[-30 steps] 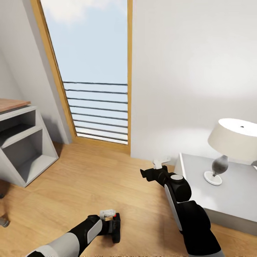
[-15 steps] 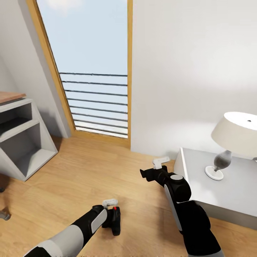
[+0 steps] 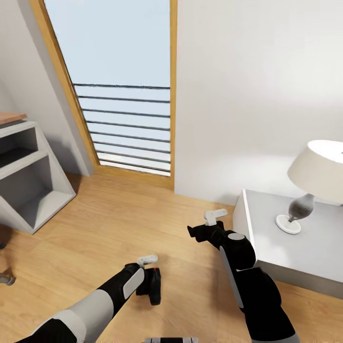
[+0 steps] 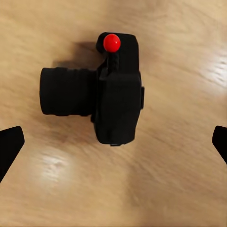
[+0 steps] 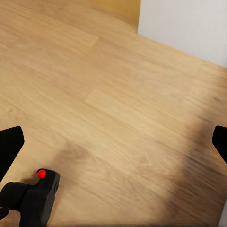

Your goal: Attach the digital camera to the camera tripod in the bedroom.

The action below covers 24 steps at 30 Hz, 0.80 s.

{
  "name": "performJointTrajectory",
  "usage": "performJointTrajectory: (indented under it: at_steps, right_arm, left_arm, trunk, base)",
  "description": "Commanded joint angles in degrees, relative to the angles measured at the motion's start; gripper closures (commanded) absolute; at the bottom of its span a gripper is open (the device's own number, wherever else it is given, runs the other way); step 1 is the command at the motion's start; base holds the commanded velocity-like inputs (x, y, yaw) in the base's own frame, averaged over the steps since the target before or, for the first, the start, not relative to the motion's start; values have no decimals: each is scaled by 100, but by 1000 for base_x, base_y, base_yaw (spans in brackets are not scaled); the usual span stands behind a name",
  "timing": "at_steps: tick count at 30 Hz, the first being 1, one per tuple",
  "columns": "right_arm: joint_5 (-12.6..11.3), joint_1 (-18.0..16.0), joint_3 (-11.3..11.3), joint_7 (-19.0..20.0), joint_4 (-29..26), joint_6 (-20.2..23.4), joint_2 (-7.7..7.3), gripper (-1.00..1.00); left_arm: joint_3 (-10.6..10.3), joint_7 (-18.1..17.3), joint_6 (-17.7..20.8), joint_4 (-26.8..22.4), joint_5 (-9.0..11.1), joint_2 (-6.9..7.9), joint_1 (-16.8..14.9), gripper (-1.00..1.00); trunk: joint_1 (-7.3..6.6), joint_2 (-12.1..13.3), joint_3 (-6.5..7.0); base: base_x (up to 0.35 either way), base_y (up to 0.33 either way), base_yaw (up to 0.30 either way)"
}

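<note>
The digital camera (image 3: 154,287) is small and black with a round red button on top, and it lies on the light wooden floor. My left gripper (image 3: 146,282) hovers right at it. In the left wrist view the digital camera (image 4: 109,94) lies centred below my left gripper (image 4: 113,144), whose black fingertips (image 4: 9,147) stand far apart and clear of it. My right gripper (image 3: 196,233) hangs open over bare floor further right. The digital camera (image 5: 32,197) shows low in the right wrist view, off to the side of the right gripper (image 5: 113,144). The camera tripod is out of view.
A low grey nightstand (image 3: 267,247) carrying a table lamp (image 3: 312,183) stands at the right, close to my right arm. A grey open shelf unit (image 3: 26,181) stands at the left. A tall wood-framed window (image 3: 126,95) with a railing and a white wall lie ahead.
The whole view has shifted, so the head camera has moved. My left arm reaches a little further out over the digital camera. The right arm keeps its pose.
</note>
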Motion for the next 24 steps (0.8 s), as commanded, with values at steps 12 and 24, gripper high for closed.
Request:
performJointTrajectory:
  at_steps: [12, 24]
  right_arm:
    - [60, -4, -8, 51, -6, 25, 0, -100]
    - [60, -4, 5, 47, -6, 23, 0, -100]
  left_arm:
    - [-88, 97, 37, -21, 30, -17, -46, -100]
    - [-109, 111, 49, -27, -2, -25, -48, -100]
  trunk:
    - [29, -19, -271]
    - [60, -35, -537]
  base:
    - [0, 0, 0]
    - [0, 0, 0]
